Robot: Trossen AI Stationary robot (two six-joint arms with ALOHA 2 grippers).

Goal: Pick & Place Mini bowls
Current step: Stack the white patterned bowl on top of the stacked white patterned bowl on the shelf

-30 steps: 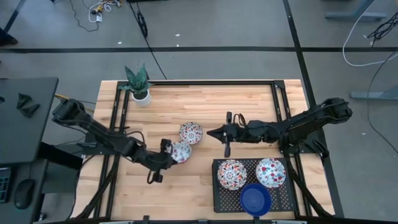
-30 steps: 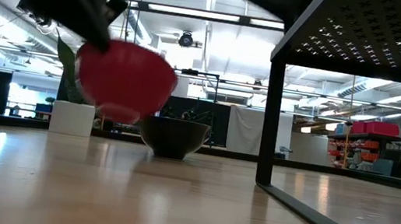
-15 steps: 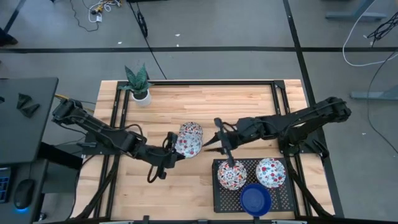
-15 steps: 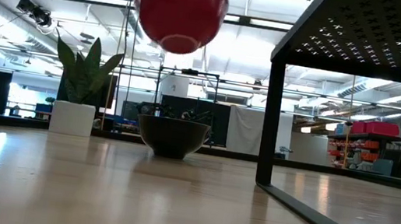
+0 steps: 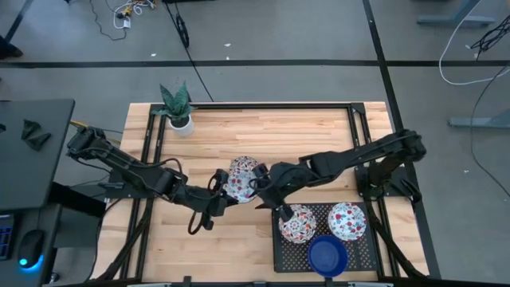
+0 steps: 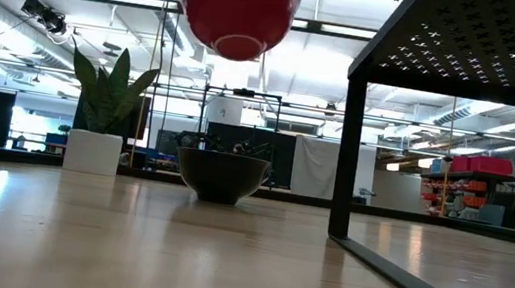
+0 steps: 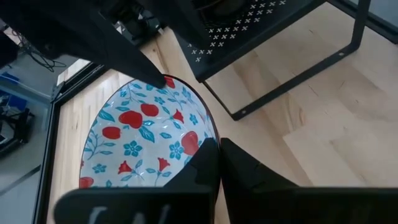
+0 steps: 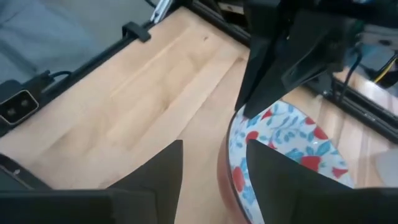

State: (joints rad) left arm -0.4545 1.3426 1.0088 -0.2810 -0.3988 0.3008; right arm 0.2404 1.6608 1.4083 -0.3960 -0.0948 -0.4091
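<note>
Since a moment ago, my right end effector (image 5: 260, 185) moves to the raised floral bowl (image 5: 241, 178), its fingers spread around the rim. My left end effector (image 5: 221, 197) grips this bowl above the counter (image 5: 311, 131).

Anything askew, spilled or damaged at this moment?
Nothing spilled or broken. The only unusual thing: a floral bowl is in mid-air, pinched at its rim by the left gripper, with the open right gripper closing in on its opposite rim.

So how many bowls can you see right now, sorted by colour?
Floral bowls: 4, the raised floral bowl, one on the table and two on the rack
Blue bowl: 1
Total: 5
</note>
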